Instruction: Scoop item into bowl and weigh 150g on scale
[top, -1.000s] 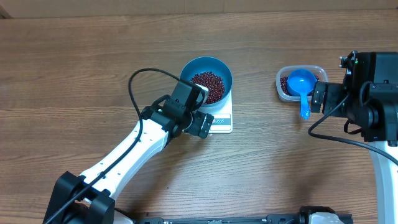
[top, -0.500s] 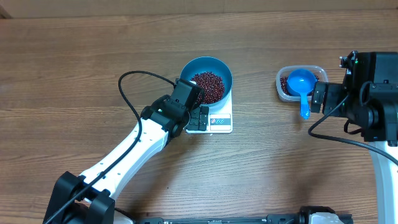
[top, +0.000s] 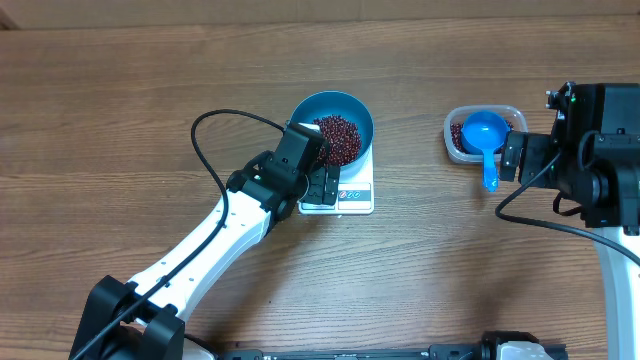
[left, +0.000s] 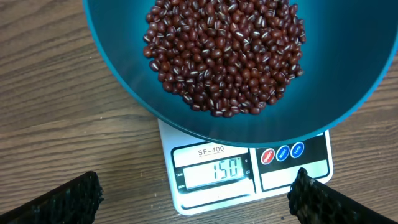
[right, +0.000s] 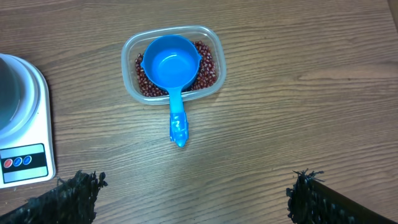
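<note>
The blue bowl stands on the white scale at mid-table and holds a heap of dark red beans, the item. In the left wrist view the beans lie in the middle of the bowl, and the scale shows 150 on its display. My left gripper hovers open over the scale's front edge, its fingers either side of the display and holding nothing. At the right, my right gripper is open and empty above bare table.
A clear plastic tub at the right holds more beans, and a blue handled scoop rests in it with its handle pointing toward the table's front edge. The scale's corner shows at the right wrist view's left edge.
My left gripper has shifted a little toward the bowl over the scale's front edge. The right arm, scoop and tub have not moved.
</note>
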